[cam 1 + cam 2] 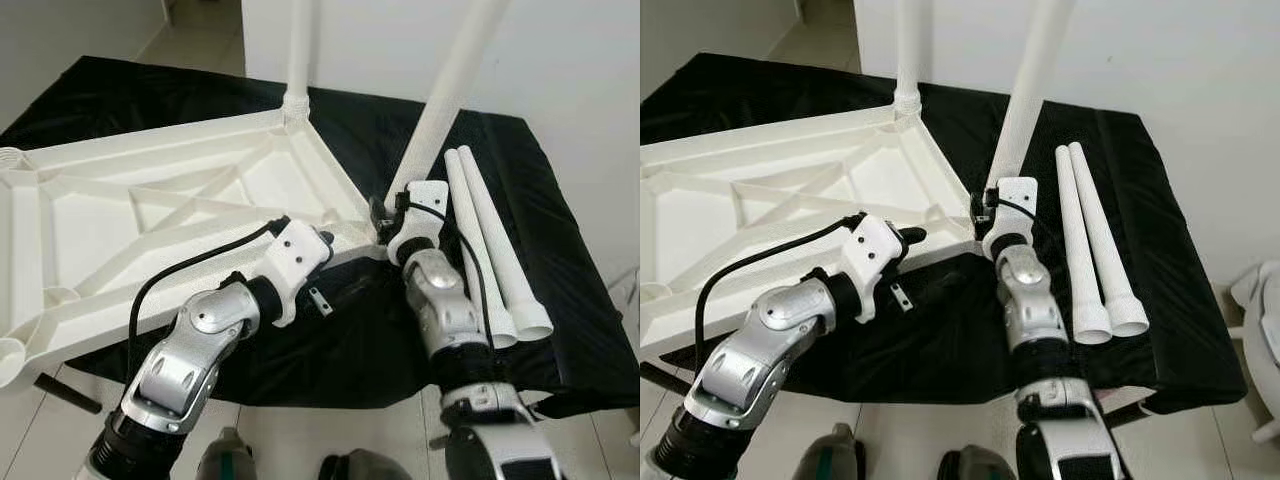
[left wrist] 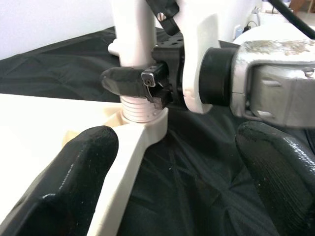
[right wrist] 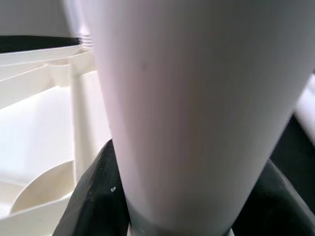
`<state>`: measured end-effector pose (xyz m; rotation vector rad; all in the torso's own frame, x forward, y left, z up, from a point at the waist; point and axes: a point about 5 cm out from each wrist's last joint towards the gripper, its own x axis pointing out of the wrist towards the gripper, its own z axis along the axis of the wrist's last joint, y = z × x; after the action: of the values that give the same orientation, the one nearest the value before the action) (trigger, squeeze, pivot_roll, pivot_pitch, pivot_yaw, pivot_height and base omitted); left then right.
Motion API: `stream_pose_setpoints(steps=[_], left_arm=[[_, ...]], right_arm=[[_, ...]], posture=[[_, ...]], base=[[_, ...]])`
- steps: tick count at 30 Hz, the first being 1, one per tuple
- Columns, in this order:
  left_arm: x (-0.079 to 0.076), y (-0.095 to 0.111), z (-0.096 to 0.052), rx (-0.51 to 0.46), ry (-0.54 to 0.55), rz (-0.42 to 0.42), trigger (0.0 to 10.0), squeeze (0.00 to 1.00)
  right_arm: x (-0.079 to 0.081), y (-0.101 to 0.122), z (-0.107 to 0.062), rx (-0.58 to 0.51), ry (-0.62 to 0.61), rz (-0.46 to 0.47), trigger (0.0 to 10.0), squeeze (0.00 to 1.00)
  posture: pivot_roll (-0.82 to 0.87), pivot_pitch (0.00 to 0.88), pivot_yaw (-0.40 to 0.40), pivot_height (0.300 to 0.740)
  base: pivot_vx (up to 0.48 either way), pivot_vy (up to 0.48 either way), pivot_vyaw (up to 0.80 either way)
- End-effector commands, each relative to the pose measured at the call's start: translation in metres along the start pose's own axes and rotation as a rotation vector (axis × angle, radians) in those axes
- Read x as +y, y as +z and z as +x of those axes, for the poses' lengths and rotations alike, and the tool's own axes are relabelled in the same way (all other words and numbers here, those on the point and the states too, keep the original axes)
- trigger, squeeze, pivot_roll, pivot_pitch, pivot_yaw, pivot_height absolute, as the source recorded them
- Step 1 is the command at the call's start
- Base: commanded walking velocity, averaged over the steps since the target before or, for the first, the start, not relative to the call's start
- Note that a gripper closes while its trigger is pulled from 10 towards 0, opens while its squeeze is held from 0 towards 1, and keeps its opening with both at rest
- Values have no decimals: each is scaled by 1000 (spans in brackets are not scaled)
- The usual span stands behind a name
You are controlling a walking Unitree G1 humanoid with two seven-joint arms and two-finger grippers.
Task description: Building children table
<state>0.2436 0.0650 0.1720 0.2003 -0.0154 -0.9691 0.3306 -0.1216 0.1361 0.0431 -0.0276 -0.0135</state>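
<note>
1. A white plastic tabletop [image 1: 150, 215] lies upside down on a black cloth [image 1: 540, 200] covering the table, its ribbed underside facing up.
2. One white leg [image 1: 300, 50] stands upright in the tabletop's far corner socket.
3. A second leg [image 1: 445, 100] rises, leaning, from the near right corner socket, threaded base visible in the left wrist view at the socket [image 2: 140, 105].
4. The right tool [image 1: 385, 222] grips this leaning leg low down, just above the socket; in the right wrist view its black fingers [image 3: 93, 196] press either side of the white tube.
5. The left tool [image 1: 330, 236] hovers at the tabletop's near edge, just left of that corner, its two fingers [image 2: 74, 182] spread wide and holding nothing.
6. Two spare legs [image 1: 495, 250] lie side by side on the cloth, to the right of the right arm, flared ends toward the robot.
7. Pale floor tiles [image 1: 300, 430] show below the table's edge.
</note>
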Motion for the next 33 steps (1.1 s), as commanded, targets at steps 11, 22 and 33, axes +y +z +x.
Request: stream_pose_setpoints(steps=[11, 22, 33], left_arm=[[0, -1, -1, -4, 15, -9, 10000, 0], [0, -1, -1, 1, 13, -9, 10000, 0], [1, 0, 0, -1, 6, -2, 10000, 0]], right_arm=[[-16, -2, -5, 38, -108, -1, 10000, 1000], [-13, 1, 3, 21, 143, 21, 10000, 0], [-20, 2, 18, 41, 555, -144, 10000, 0]], posture=[[43, 2, -80, 740], [38, 1, -71, 740], [41, 0, -69, 740]], base=[[0, 0, 0], [0, 0, 0], [0, 0, 0]])
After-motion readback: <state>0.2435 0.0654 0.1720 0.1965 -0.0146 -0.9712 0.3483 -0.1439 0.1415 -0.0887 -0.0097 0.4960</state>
